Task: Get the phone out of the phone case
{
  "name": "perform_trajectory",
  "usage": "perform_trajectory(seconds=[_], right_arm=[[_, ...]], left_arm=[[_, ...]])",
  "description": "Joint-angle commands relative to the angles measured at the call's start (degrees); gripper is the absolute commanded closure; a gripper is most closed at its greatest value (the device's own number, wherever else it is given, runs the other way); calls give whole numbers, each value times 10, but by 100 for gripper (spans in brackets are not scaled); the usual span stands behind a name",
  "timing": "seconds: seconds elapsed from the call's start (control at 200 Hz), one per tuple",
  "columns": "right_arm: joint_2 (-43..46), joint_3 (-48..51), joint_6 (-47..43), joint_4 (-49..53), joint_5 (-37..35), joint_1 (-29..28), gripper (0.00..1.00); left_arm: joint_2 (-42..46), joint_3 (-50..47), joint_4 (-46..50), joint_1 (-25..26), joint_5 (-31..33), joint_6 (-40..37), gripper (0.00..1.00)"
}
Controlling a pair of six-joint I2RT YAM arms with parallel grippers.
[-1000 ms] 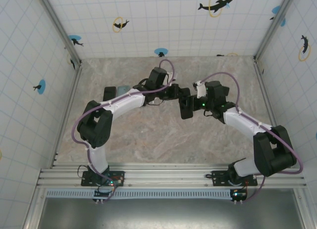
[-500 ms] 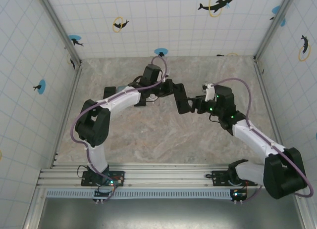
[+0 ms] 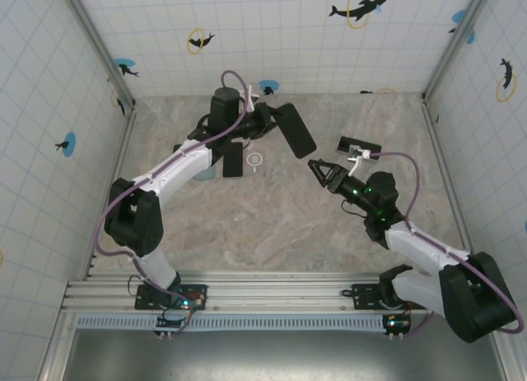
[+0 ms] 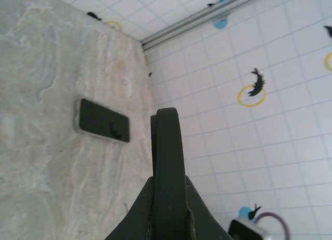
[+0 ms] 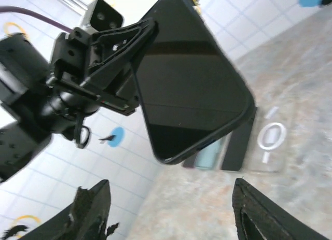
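Phone (image 3: 295,130): aloft, long axis diagonal, free end near-right.
Left end effector (image 3: 272,120): clenched on phone.
Right end effector (image 3: 321,174): released.

Beige stone-look table (image 3: 272,225): see-thru flat plastic case w/ white ring (image 3: 256,160), black flat slab (image 3: 233,159) just beside it; dark pale-edged slab (image 3: 360,142) apart.

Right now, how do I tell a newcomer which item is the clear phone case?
On the marble table, look far-centre, near the phone that the left gripper holds up. Three flat things lie in a row there; the clear phone case is the rightmost seen from above, beside a black slab, and alone is see-through with a white ring.
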State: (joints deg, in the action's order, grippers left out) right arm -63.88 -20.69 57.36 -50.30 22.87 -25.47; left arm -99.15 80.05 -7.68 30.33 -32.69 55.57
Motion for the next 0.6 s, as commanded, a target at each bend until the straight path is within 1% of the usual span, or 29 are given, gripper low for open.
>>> perform_trajectory(seconds=[0.0,0.165,0.285,0.465,0.596], right_arm=[[-22,19,90,-157,-38,-16,44],[-65,18,136,-249,-58,-35,54],[-86,6,153,-274,-57,-38,62],[-99,3,160,-283,-59,-45,67],[-111,-3,165,-286,-57,-46,68]], left_arm=[[30,-9,-74,0,-22,54,93],[34,-10,-92,4,-30,73,93],[35,-17,-110,5,-34,88,93],[37,-23,-134,5,-36,108,92],[35,-25,-160,8,-46,130,93]])
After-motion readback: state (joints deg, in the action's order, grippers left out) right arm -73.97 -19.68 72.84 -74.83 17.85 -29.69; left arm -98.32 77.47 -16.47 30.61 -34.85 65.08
